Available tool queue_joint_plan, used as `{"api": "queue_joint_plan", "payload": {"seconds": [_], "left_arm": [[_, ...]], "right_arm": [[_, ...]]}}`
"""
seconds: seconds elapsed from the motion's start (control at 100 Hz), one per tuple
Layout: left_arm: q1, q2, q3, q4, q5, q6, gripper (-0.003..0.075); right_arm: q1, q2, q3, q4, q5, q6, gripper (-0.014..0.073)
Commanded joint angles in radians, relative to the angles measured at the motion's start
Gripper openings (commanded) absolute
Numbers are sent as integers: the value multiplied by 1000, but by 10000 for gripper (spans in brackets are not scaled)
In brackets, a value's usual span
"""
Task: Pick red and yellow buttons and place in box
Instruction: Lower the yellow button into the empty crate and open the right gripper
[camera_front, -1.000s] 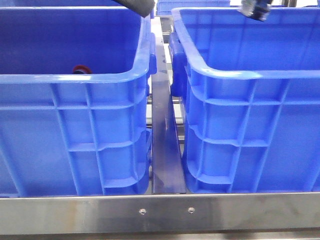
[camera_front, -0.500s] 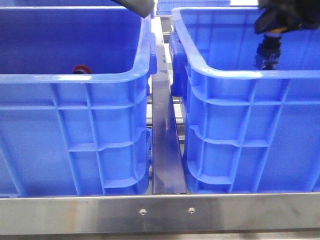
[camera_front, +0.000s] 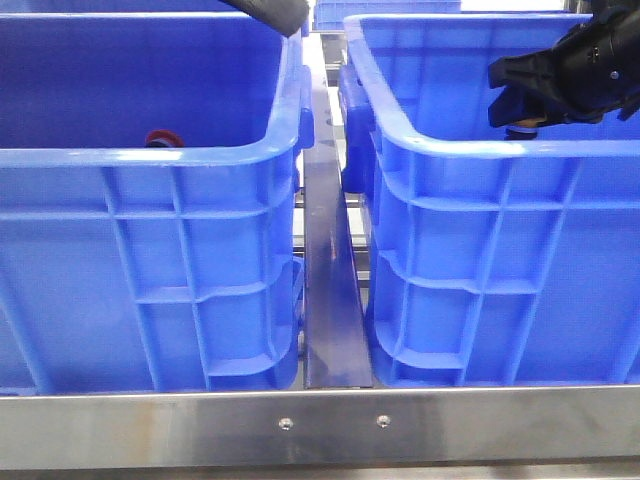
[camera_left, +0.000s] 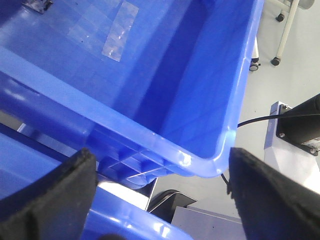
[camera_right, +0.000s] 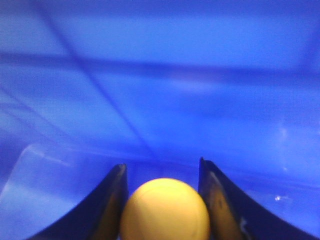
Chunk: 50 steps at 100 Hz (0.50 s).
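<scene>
My right gripper (camera_front: 518, 100) hangs inside the right blue crate (camera_front: 470, 148), just above its front rim. It is shut on the yellow button (camera_front: 524, 128). In the right wrist view the yellow cap (camera_right: 165, 210) sits between the two dark fingers (camera_right: 112, 200), with the crate's blue inside behind it. The red button (camera_front: 163, 139) lies in the left blue crate (camera_front: 150, 160), only its top showing over the front rim. My left gripper (camera_left: 160, 200) is open and empty, above a crate's rim; in the front view only a dark part of that arm (camera_front: 272, 10) shows at the top.
A steel rail (camera_front: 328, 300) runs between the two crates and a steel bar (camera_front: 320, 425) crosses in front. A third blue crate (camera_front: 385, 12) stands behind. The left wrist view shows a crate corner (camera_left: 220, 155), grey floor and a black cable (camera_left: 255, 120).
My right gripper has come down from the top edge into the right crate and turned sideways, with the yellow button in it. The left arm and the red button have not moved.
</scene>
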Motion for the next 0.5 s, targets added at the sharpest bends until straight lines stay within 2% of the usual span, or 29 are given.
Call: {"api": "queue_joint_plan", "payload": {"seconds": [0.0,0.11,0.21,0.28,0.4,0.49], "left_arm": [[-7,-41,-26,-54,-11,1,515],[-7,-41,-26,-54,-11,1,515],[-7,-41,-26,-54,-10,1,515],[-7,-41,-26,-54,-10,1,515],[-7,-41,-26,-54,-8,1,515],[-7,-41,-26,-54,-4,1,515]], "right_arm": [[-2,-40,-34,55,51,-19,97],[-2,-32,-34,55,39,-19,107],[-2,-32,-34,55,35,-19,165],[-2,-32,-34,55,32,-19,244],[-2,-36,-34,55,32,-19,430],[-2,-35,-34,55,32,-19,503]]}}
